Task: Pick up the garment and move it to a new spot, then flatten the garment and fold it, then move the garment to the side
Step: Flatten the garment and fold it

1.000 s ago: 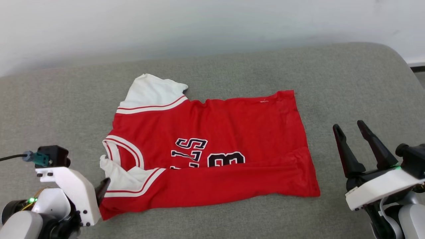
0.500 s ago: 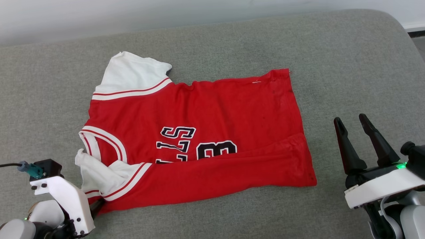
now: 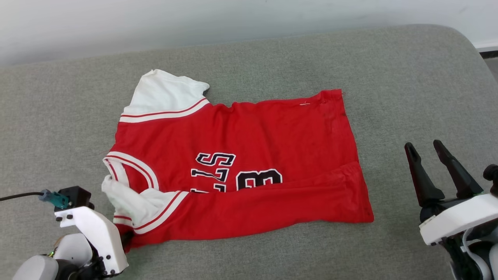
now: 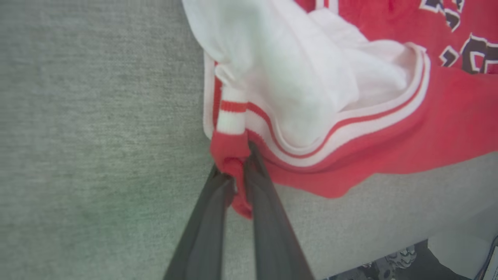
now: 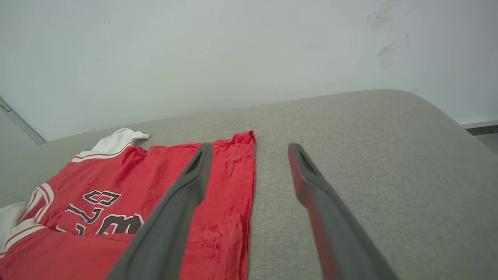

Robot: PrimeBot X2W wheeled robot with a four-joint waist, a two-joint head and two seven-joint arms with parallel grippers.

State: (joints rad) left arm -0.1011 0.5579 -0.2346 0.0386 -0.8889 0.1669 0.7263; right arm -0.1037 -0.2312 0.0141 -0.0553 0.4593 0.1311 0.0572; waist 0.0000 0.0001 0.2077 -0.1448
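Left gripper (image 4: 238,173) is pinching the red jersey (image 3: 272,136) at its near-left corner. Its fingers are sitting nearly together, with a red fold bunching between them just below the striped armhole trim (image 4: 231,112). Right gripper (image 3: 423,146) is hovering with fingers spread wide and gripping nothing, over the grey cushion (image 3: 408,77) just right of the jersey's hem, not touching it. Jersey is lying mostly flat mid-cushion, sideways: neckline toward the robot's left, hem toward its right. Near edge is lying folded over, covering the lower part of the black lettering (image 3: 255,175). White lining is showing at the far-left shoulder and bunching at the near-left armhole. White wall (image 5: 194,58) is standing behind the cushion.
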